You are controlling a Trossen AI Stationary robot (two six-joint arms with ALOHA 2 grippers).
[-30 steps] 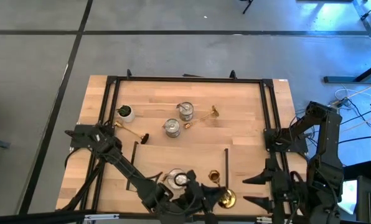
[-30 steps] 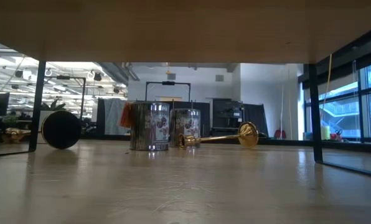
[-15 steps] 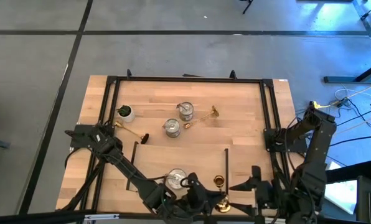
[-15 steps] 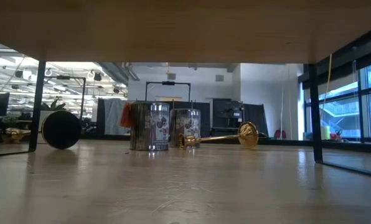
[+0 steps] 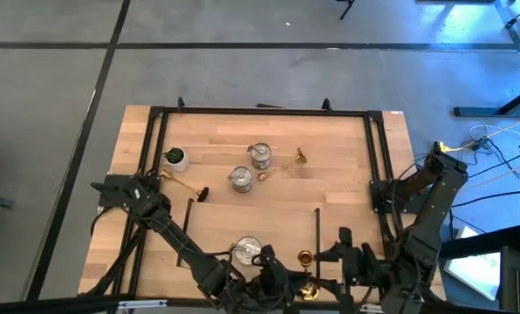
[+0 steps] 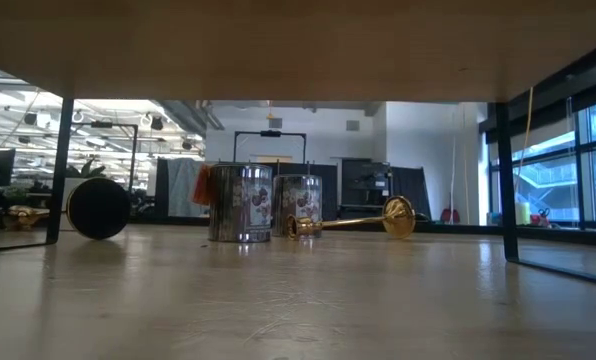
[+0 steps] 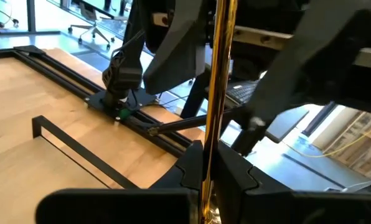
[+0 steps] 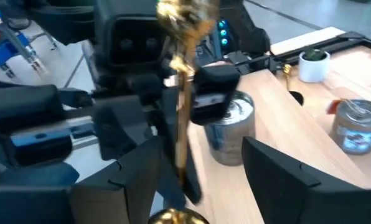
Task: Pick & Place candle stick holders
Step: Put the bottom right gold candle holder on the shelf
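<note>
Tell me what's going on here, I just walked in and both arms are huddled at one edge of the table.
The left gripper is shut on the slim stem of a shiny gold brass candle stick holder, holding it upright at the table's near edge beside a squat silver-grey tin. The right gripper has swung in and stands open around that same stem, seemingly to take it over. Two more silver tins and two brass holders lie mid-table.

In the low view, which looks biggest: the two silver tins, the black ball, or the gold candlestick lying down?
1. Left tin, nearer the camera perhaps.
2. Right tin.
3. Black ball, close to the right tin in height.
4. Gold candlestick: longest, but slimmest.
</note>
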